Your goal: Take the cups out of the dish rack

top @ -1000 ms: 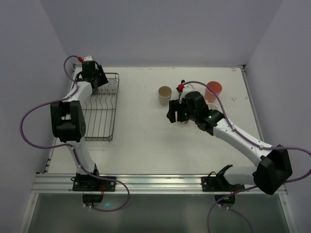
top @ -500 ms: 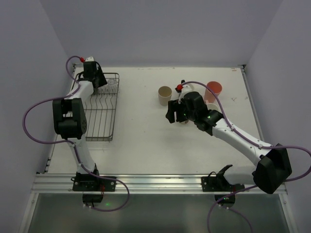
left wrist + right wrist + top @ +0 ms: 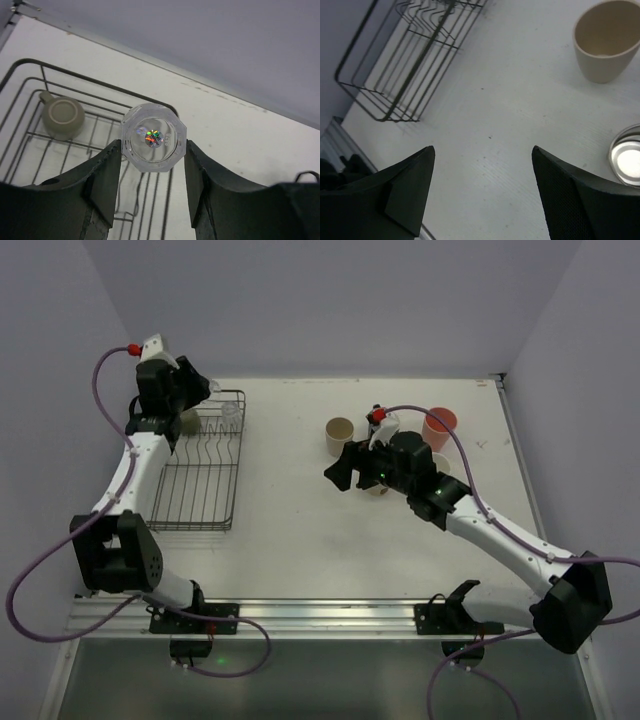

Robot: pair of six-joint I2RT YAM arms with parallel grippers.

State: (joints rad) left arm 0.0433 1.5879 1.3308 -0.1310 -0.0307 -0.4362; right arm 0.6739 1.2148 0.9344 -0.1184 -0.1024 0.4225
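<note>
white table (image 3: 300,530): bears everything. dish rack (image 3: 205,480): dark wire, at the table's left side, reaching to the far edge. right gripper (image 3: 482,155): above bare table right of the rack, fingers wide apart and empty. left gripper (image 3: 154,150): over the rack's far right corner, fingers narrowed against two opposite sides of a clear glass (image 3: 154,137); whether the glass is clear of the wire cannot be told. salmon-pink tumbler (image 3: 440,428) and beige tumbler (image 3: 607,42): upright on the table, well apart from the rack. second clear glass: inside the rack, near its far right corner. grey mug (image 3: 62,117): inside the rack, near its far left.
</note>
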